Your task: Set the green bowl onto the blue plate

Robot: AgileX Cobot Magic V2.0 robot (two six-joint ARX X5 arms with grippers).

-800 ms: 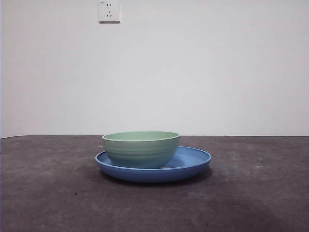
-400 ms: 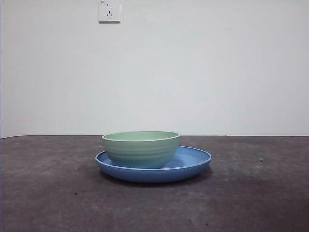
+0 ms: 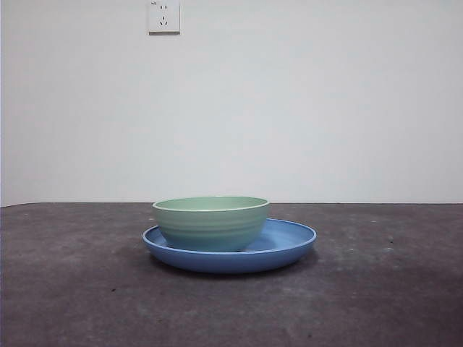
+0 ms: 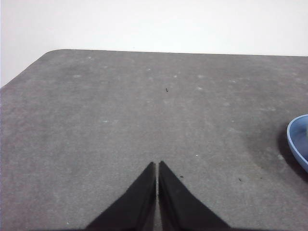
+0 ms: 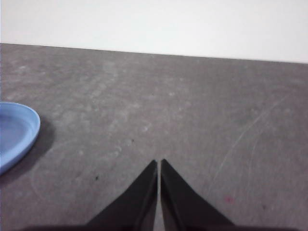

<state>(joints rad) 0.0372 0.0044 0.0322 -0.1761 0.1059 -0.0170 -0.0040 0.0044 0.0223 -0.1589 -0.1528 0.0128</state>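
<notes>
1. Left gripper [image 4: 157,163] hangs over bare table [image 4: 120,120], jaws closed together with nothing between them, well apart from the plate [image 4: 299,142].
2. Right gripper [image 5: 158,162] is likewise clenched and empty, the plate's edge showing off to one side.
3. Bowl [image 3: 211,223] sits upright on the plate [image 3: 289,242], toward its left part in the front view.
4. A wall socket [image 3: 163,16] is high above the plate.

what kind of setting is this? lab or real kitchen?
Likely a lab bench, not a kitchen: a bare dark grey table against a plain white wall with one socket, holding only the green bowl on the blue plate.
</notes>
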